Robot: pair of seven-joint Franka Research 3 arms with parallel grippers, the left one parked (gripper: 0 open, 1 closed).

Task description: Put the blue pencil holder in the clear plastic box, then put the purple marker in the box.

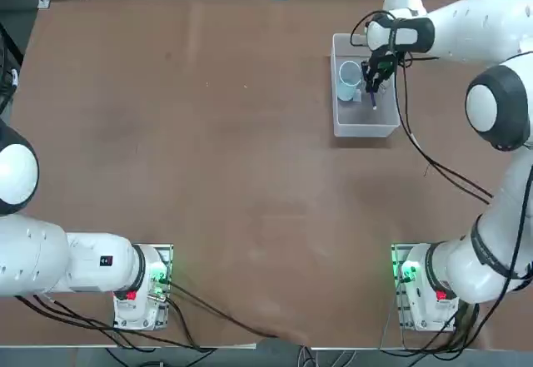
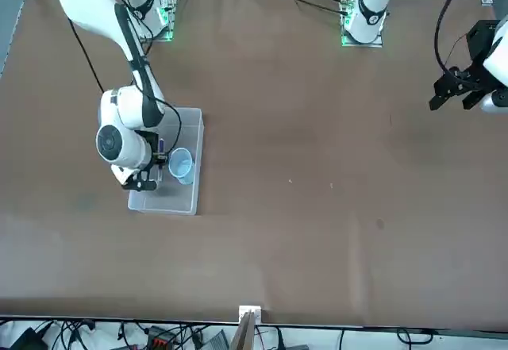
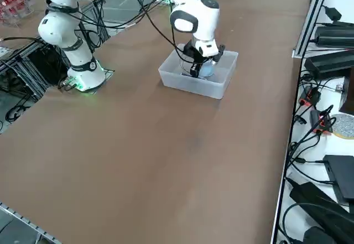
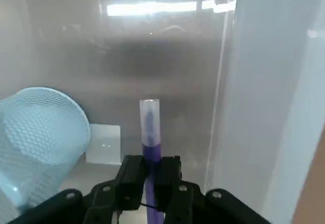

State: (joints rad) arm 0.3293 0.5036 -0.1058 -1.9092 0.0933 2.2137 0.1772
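Our right arm reaches out from its base across the table, its elbow bent and its white forearm turned back inward. The wrist is bent over so that our right gripper (image 4: 153, 176) points down, low at the arm's far end, its two dark fingers (image 4: 133, 176) closed on a thin stick.

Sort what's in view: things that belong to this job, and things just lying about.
Belongs to the job:
- clear plastic box
- blue pencil holder, in the box
- purple marker, between the fingers of the right tool, over the box

Just lying about:
- black cables
- black case
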